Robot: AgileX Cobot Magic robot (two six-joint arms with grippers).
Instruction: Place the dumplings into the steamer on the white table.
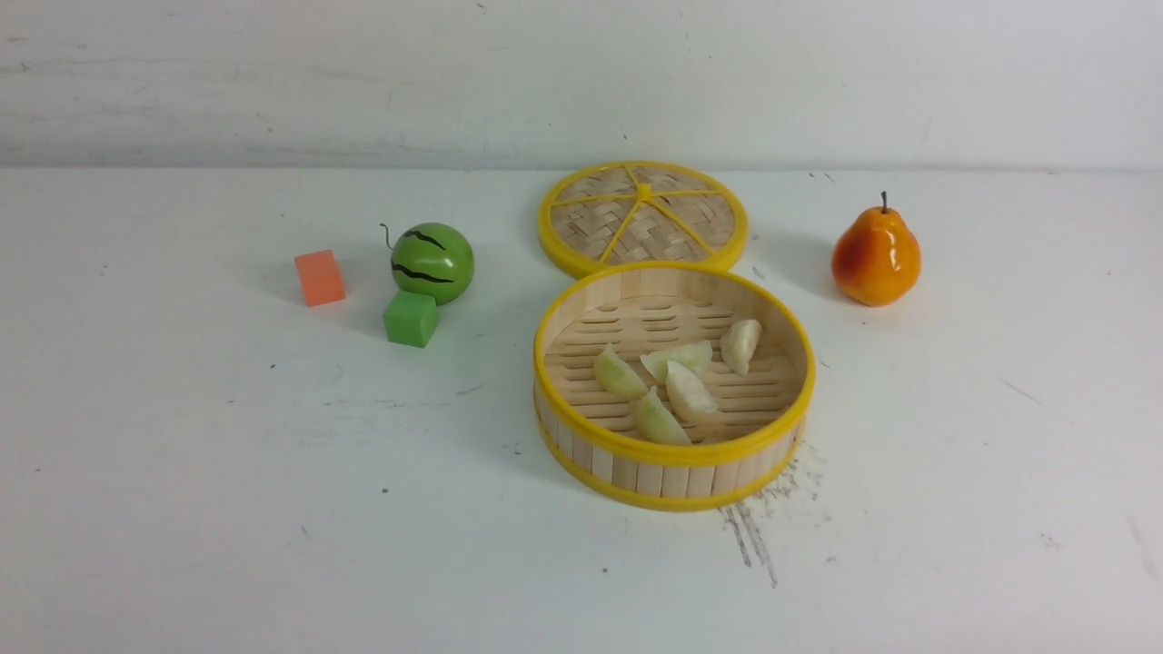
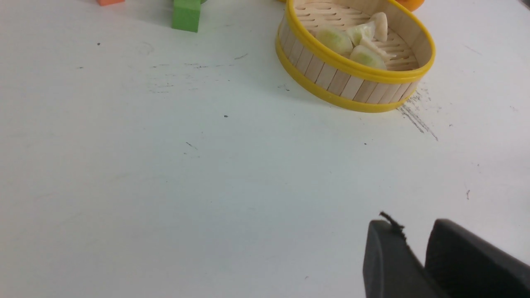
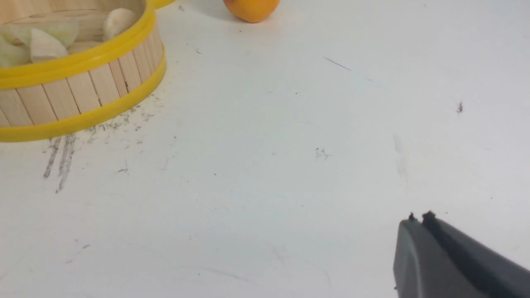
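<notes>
The steamer [image 1: 672, 451] stands open in the middle of the white table [image 1: 273, 509]. Several pale green and cream dumplings [image 1: 668, 386] lie together on its slatted floor. From the left wrist I see the steamer [image 2: 352, 85] and dumplings [image 2: 356, 37] well beyond my left gripper [image 2: 416, 231], which is slightly open and empty over bare table. The right wrist view has the steamer [image 3: 83, 89] far off to the side of my right gripper [image 3: 419, 218], which is shut on nothing. Neither arm shows in the front view.
The woven lid [image 1: 643, 218] lies flat behind the steamer. An orange pear [image 1: 875, 256] stands at the right. A small green watermelon [image 1: 432, 262], a green cube [image 1: 411, 318] and an orange cube [image 1: 319, 278] sit at the left. Grey scuff marks [image 1: 750, 536] run in front of the steamer.
</notes>
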